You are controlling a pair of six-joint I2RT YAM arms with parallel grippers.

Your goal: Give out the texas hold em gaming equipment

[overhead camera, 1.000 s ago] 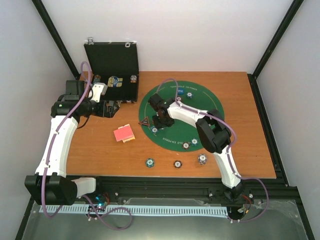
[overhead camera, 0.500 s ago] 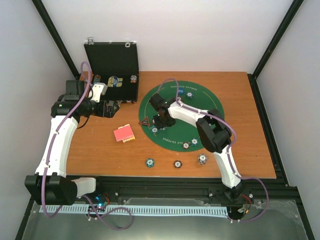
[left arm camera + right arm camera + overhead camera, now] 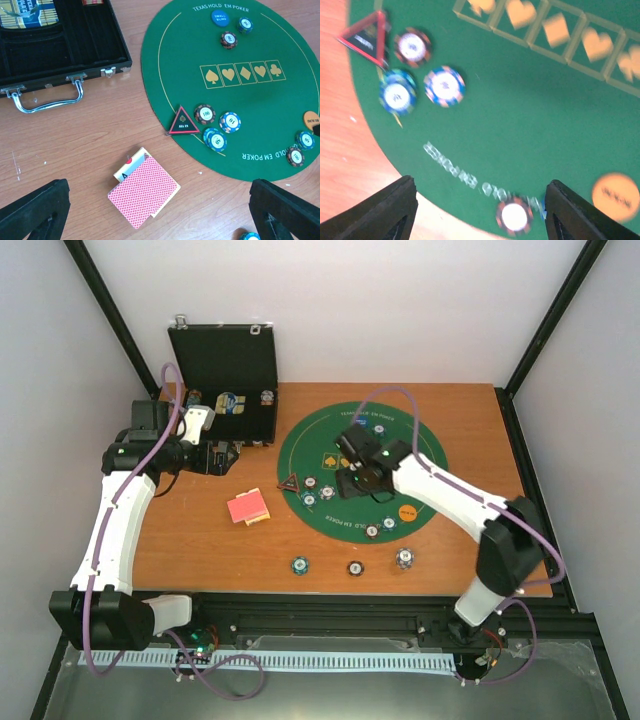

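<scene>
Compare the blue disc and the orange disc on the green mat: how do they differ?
The blue disc carries white lettering; the orange disc carries dark lettering. The blue disc lies near the far edge of the green mat, the orange disc near its near right edge. Both are round, unstriped and lie flat on the mat.

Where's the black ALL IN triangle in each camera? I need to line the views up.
Top external: triangle marker on the left edge of the green mat.
Left wrist: near frame centre, on the mat's edge.
Right wrist: top left corner, blurred.
Shared landmark: the brown chip right beside it on the mat.
</scene>
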